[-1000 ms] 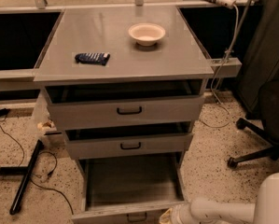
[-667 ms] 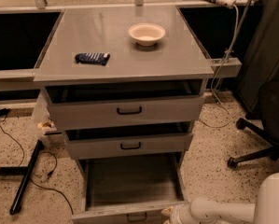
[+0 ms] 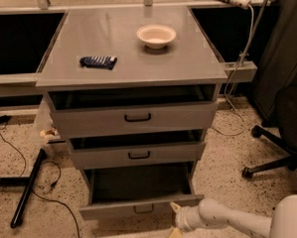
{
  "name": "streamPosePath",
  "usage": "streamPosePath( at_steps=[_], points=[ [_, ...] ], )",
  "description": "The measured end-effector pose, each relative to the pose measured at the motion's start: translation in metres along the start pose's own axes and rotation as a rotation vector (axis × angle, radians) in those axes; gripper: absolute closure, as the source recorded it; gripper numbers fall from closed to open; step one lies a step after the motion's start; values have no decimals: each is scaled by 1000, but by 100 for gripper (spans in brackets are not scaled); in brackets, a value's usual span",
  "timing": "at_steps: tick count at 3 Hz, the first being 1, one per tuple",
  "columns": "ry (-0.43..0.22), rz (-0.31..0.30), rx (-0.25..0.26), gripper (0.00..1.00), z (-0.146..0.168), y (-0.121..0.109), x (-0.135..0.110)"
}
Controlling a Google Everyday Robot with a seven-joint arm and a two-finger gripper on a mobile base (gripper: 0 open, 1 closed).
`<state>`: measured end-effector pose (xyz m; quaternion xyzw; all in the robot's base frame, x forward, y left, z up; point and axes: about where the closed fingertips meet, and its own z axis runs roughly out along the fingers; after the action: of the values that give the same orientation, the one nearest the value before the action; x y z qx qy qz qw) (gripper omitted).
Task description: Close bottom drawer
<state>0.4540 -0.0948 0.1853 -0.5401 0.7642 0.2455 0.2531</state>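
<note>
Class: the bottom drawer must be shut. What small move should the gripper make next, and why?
Probably press the gripper forward against the bottom drawer front: the drawer stands pulled well out, and the gripper sits just before its front's right end.

Cabinet top [image 3: 187, 63]: white bowl [image 3: 156, 35], dark pkt [image 3: 98, 61]; gripper [image 3: 175, 219] low by bottom drawer [image 3: 118, 209].

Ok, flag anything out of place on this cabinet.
The bottom drawer stands pulled far out, while the top drawer and middle drawer sit only slightly ajar. The gripper is at the bottom drawer's front right corner. Nothing looks spilled.
</note>
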Motion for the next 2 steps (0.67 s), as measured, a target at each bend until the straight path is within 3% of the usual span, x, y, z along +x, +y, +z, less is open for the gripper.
streamPosePath(
  at_steps=[2],
  points=[
    [-85,-88,16,43,10,-82,-32]
  ],
)
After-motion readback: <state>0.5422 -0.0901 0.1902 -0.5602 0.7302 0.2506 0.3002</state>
